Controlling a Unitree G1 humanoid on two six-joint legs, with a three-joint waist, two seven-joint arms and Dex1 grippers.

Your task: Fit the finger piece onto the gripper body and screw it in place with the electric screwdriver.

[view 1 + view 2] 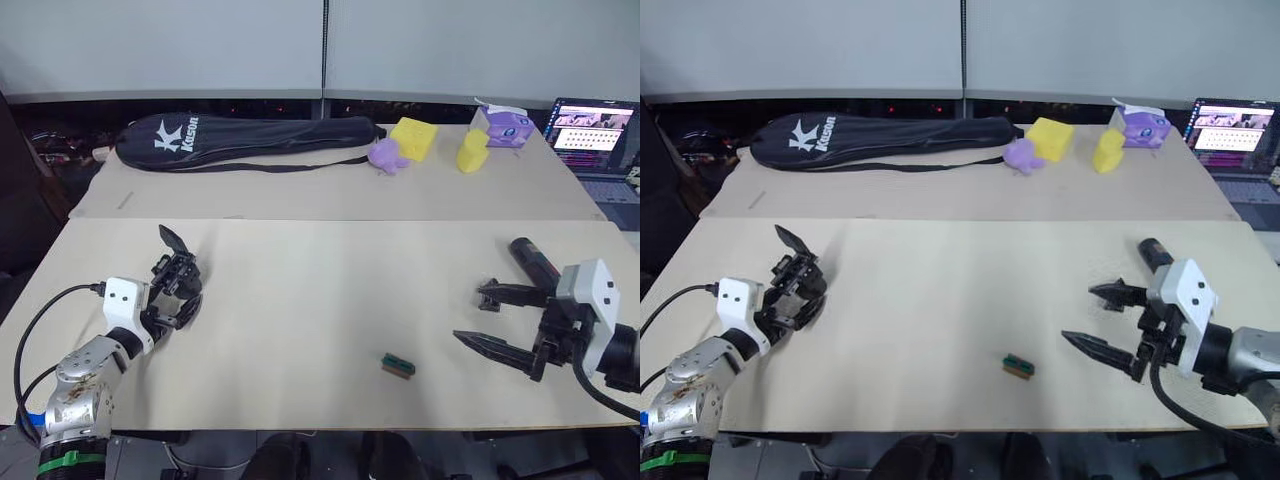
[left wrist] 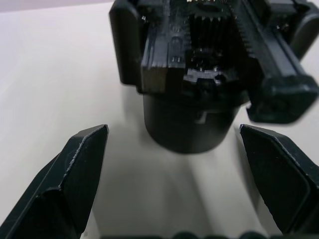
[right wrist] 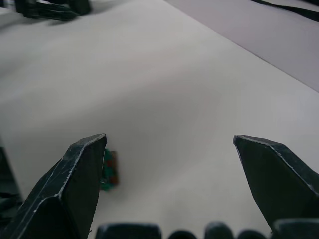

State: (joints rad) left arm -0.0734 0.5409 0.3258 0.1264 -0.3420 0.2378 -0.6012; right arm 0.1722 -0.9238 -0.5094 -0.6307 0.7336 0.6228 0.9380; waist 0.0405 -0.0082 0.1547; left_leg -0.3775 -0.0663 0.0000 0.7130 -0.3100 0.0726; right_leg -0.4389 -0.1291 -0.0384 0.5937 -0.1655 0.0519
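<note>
The gripper body stands on the near table at the left, a black assembly with a round base and an upright pointed finger. My left gripper is open, its fingers either side of the body's base without touching it. A separate finger piece lies on the near table at the right, partly hidden by my right gripper's back finger. The electric screwdriver lies at the right, just behind my right gripper. That gripper is open and holds nothing.
A small green block lies near the table's front edge, left of my right gripper. On the far table are a black racket bag, yellow blocks, purple toys and a laptop.
</note>
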